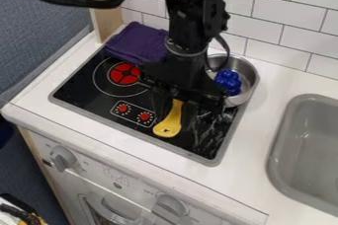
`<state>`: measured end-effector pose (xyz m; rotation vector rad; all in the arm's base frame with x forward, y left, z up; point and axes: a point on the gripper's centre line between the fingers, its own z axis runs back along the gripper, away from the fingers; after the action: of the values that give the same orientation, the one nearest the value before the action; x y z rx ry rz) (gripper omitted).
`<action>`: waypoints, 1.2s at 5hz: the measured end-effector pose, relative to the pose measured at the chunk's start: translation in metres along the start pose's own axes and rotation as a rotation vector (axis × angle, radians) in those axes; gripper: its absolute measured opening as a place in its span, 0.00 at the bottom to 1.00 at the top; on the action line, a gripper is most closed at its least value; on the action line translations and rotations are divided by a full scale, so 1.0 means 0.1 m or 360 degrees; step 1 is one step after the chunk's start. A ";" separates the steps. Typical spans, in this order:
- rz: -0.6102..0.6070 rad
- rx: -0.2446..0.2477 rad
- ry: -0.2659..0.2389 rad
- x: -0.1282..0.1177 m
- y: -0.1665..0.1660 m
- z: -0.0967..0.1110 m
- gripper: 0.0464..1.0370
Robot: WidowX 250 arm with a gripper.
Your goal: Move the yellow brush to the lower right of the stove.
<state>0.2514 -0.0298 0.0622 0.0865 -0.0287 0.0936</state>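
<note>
Cam view: see claw (176, 118) over stove (78, 89), w/ yellow brush (167, 127) at its tip, nr stove's front edge, R of ctr. Can't tell if open or closed. Also see purple cloth (137, 42) at back L corner, metal pot (250, 74) at back R, w/ blue obj (228, 81) inside.

Here's the white counter (263, 130), black stove (84, 90) set in it, purple cloth (137, 44) on the stove's back left, metal pot (249, 73) back right!
</note>
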 end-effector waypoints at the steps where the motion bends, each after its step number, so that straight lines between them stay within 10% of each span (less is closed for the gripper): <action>1: -0.0044 0.0031 0.0110 0.02 -0.07 -0.19 0.36; 3: -0.0085 0.0075 0.0216 0.09 -0.14 -0.29 0.41; 5: -0.0100 0.0074 0.0234 0.10 -0.15 -0.30 0.95; 6: -0.0117 0.0068 0.0228 0.09 -0.15 -0.31 0.97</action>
<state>0.2626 -0.0414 0.0304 0.1231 0.1197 0.0268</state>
